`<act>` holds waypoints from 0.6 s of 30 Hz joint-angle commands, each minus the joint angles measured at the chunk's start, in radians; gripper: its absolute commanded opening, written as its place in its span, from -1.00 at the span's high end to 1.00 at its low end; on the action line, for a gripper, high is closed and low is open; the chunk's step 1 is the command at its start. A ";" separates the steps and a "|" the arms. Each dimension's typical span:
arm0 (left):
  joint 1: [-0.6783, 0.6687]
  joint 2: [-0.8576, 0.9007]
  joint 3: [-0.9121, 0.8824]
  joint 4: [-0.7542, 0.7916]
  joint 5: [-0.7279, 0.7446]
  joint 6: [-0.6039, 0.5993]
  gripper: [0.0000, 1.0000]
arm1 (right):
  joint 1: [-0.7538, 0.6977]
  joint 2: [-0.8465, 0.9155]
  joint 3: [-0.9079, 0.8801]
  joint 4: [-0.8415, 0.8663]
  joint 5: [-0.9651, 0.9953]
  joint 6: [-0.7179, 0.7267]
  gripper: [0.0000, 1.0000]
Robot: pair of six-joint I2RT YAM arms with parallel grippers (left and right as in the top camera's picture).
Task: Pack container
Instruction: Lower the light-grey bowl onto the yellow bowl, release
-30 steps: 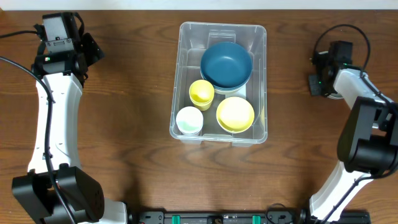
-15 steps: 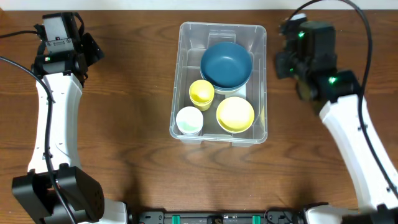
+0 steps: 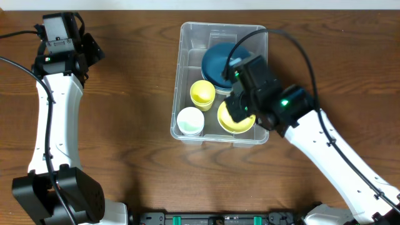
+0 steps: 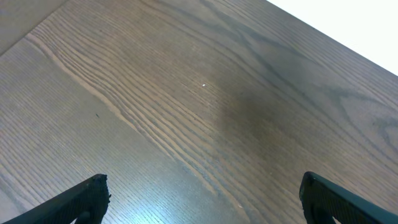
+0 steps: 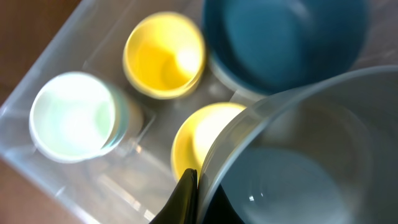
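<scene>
Your right fingers (image 5: 189,205), pinched shut on a grey bowl (image 5: 292,155) by its rim, had swung in from the worktop (image 3: 125,125) edge over the container (image 3: 185,81), mid-worktop, so placing looked next; your left fingers (image 4: 87,196) stood wide, idle.

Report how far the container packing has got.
Done: the blue bowl, yellow cup, pale cup and yellow bowl sit inside the container. In hand: the right end effector is shut on the rim of a translucent bowl, held over the yellow bowl. To do: set that bowl down and release it. The left end effector is open over bare table, holding nothing.
</scene>
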 commanded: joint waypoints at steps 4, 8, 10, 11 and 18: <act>0.003 -0.014 0.013 -0.004 -0.012 0.002 -0.96 | 0.071 0.014 -0.010 -0.040 0.003 0.061 0.98; 0.003 -0.014 0.013 -0.003 -0.012 0.002 -0.96 | 0.081 0.018 -0.028 -0.040 0.003 0.061 0.97; 0.003 -0.014 0.013 -0.003 -0.012 0.002 -0.96 | 0.080 0.021 -0.029 -0.043 0.007 0.061 0.97; 0.003 -0.014 0.013 -0.003 -0.012 0.002 -0.96 | 0.080 0.022 -0.029 -0.043 0.018 0.061 0.98; 0.003 -0.014 0.013 -0.003 -0.012 0.002 -0.96 | 0.080 0.023 -0.029 -0.040 0.090 0.050 -0.06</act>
